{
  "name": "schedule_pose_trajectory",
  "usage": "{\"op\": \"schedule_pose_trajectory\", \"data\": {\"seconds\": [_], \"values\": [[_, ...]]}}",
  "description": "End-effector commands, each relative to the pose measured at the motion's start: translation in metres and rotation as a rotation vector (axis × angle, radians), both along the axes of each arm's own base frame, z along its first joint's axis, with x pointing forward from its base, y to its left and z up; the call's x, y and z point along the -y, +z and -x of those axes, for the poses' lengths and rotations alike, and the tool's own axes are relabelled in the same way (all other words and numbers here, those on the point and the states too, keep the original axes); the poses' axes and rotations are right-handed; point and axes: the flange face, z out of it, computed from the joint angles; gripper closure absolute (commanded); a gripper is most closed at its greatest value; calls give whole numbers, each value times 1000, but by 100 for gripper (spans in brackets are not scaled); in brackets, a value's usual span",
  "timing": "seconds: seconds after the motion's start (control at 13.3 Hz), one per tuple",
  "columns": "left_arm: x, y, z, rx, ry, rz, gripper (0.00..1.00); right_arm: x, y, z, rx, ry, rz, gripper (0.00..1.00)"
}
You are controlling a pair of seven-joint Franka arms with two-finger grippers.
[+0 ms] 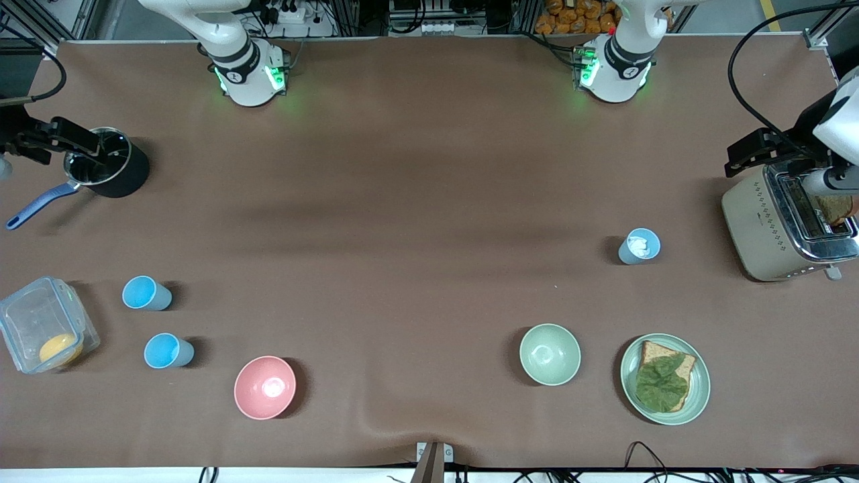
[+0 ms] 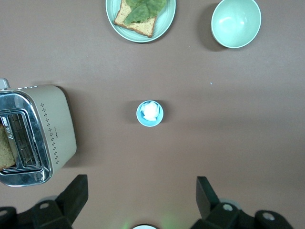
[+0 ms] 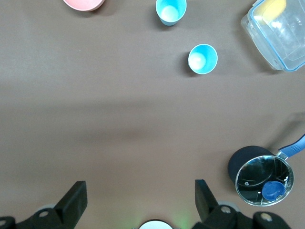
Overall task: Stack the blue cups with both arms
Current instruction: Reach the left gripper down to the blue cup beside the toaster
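Two empty blue cups stand upright toward the right arm's end of the table, one (image 1: 146, 293) (image 3: 203, 58) farther from the front camera than the other (image 1: 168, 351) (image 3: 171, 10). A third blue cup (image 1: 639, 245) (image 2: 150, 113) stands toward the left arm's end with something white inside it. My left gripper (image 2: 141, 188) hangs open and empty high over bare table between its base and that cup. My right gripper (image 3: 139, 188) is also open and empty, high over bare table by its own base. Both grippers show in the front view.
A pink bowl (image 1: 265, 387) and a clear container (image 1: 43, 332) flank the two cups. A black pot (image 1: 107, 163) stands farther back. Near the third cup are a green bowl (image 1: 549, 354), a plate (image 1: 698, 396) with bread and lettuce, and a toaster (image 1: 772, 221).
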Motion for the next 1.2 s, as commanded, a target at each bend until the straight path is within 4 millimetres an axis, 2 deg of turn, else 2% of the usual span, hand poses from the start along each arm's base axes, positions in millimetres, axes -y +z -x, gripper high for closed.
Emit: {"op": "schedule_pose_trajectory", "data": {"seconds": [0.0,0.15,0.22,0.3,0.38,0.53,0.75,0.82,0.9,0.97,1.12], "values": [[-1,9,3,-1,-20,17,0,8,-2,2,-13,-12,4,0],[-3,8,3,-8,-15,11,0,20,-3,2,-16,6,0,0],[-1,6,2,-13,-19,10,0,20,-4,2,-16,6,0,0],[-1,1,1,-26,-19,20,0,20,-4,2,-17,7,-1,0],[-4,-17,-1,-62,-19,19,0,20,-4,2,-17,7,-1,0],[-5,-68,-8,-107,-16,21,0,20,-5,2,-19,7,-2,0],[-8,-171,14,-18,-4,8,0,22,-11,-2,-30,4,-1,0],[-8,-206,21,17,-4,9,0,25,-23,-8,-49,3,13,0],[-9,-241,28,45,-3,9,0,38,-44,-17,-86,-19,9,0],[-10,-266,33,71,-6,7,0,62,-68,-27,-113,-31,-12,0],[-15,-318,39,88,3,15,0,77,-112,-50,-125,15,-18,0]]}}
